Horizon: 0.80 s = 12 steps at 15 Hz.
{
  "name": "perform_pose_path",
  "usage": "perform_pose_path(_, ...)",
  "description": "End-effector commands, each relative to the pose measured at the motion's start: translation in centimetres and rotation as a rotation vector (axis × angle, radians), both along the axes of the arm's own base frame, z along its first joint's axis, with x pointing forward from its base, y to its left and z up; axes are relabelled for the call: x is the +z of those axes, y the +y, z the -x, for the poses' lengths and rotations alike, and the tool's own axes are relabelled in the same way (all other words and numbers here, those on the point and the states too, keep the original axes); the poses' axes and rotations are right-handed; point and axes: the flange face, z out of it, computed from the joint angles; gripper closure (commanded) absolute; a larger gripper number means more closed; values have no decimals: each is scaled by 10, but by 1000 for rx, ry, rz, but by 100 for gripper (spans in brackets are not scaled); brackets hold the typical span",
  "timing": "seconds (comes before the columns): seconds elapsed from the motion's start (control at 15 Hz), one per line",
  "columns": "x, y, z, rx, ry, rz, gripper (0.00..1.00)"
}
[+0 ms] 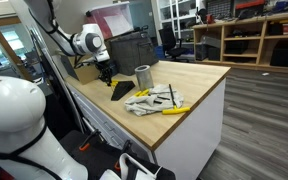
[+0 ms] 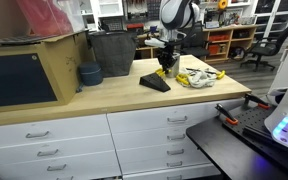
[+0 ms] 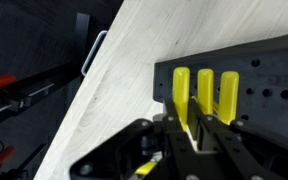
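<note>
Exterior view: my hand point(image 1: 104, 72) hangs over the narrow end of the black wedge block point(image 1: 121, 91) on the bench point(image 1: 199, 78). A steel cup point(image 1: 143, 75) stands just beside the hand, with a heap of tools point(image 1: 154, 100) beyond the block.

Exterior view: the hand point(image 2: 167, 62) is directly above the block point(image 2: 154, 82), with yellow at its tips.

Wrist view: the hand point(image 3: 194, 125) is nearly pressed together, pinching a yellow peg point(image 3: 192, 135). A row of empty holes shows in the block point(image 3: 269, 75) just ahead of the tips.

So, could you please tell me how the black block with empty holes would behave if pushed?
The black block looks rigid and probably slides rather than tips, sitting wide and low on the smooth wooden counter.
</note>
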Motion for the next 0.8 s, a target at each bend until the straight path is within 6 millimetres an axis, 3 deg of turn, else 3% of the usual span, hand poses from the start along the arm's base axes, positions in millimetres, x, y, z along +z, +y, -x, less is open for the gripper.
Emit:
perform_pose_path(0.0, -7, -28, -13, -66, 43, -24, 96)
perform_pose_path(0.13, -8, -35, -16, -94, 49, -33, 96)
perform_pose_path(0.2, -8, -36, -16, -100, 52, -32, 59)
perform_pose_path(0.33, -10, -35, -16, -92, 53, -21, 51)
perform_pose_path(0.73, -18, -28, -11, -36, 66, 12, 7)
